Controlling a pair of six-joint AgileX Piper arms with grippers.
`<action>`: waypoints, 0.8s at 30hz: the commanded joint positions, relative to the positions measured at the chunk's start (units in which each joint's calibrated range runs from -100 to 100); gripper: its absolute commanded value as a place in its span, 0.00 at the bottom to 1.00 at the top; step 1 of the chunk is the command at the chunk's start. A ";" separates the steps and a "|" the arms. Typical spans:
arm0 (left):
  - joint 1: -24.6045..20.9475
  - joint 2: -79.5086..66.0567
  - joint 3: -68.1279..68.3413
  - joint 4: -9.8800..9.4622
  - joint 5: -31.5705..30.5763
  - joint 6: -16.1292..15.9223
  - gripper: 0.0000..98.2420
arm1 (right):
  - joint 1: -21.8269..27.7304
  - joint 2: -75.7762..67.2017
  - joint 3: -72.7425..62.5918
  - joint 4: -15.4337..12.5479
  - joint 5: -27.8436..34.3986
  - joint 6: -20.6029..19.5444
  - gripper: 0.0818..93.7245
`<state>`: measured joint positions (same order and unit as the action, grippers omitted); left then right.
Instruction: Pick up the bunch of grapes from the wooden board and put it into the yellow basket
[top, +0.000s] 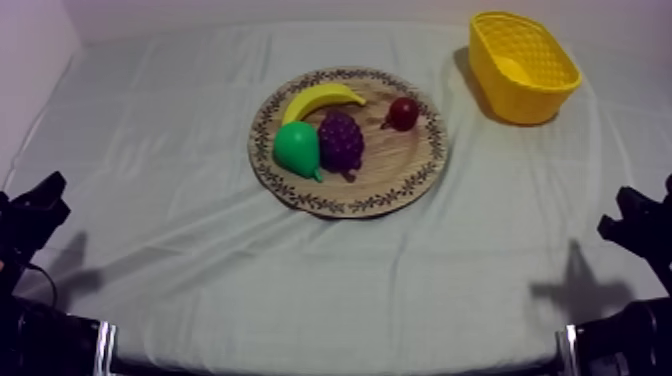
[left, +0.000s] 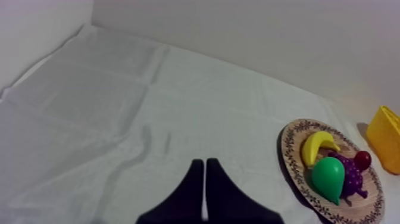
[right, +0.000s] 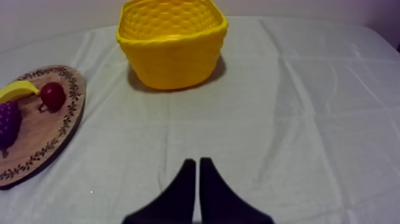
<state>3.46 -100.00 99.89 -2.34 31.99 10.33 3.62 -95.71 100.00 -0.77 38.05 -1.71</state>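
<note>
Left gripper (left: 203, 165) and right gripper (right: 197, 164) pinched narrow, empty, at near edge | grapes (top: 341, 142) on board (top: 405, 172) centre, touching pear (top: 297, 148) | basket (top: 505, 95) far right | no step done: grasp, carry, drop all remain

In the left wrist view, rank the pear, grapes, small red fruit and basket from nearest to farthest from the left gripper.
From the left gripper:
1. pear, on the near side of the board.
2. grapes, just behind the pear.
3. small red fruit, on the board's far side.
4. basket, beyond the board.
</note>
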 joint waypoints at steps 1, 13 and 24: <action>-0.02 0.00 0.00 0.02 0.02 0.00 0.00 | -5.76 -0.05 -0.11 -0.04 0.50 8.04 0.00; -0.02 0.00 0.00 0.02 0.02 0.00 0.00 | -5.76 -0.05 -0.11 -0.04 0.50 8.16 0.00; -0.02 0.00 0.00 0.02 0.02 0.00 0.00 | -5.76 -0.05 -0.31 0.02 1.18 7.71 0.00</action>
<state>3.46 -100.00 99.89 -2.34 31.99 10.33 -2.14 -95.71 99.77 -0.82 38.69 6.14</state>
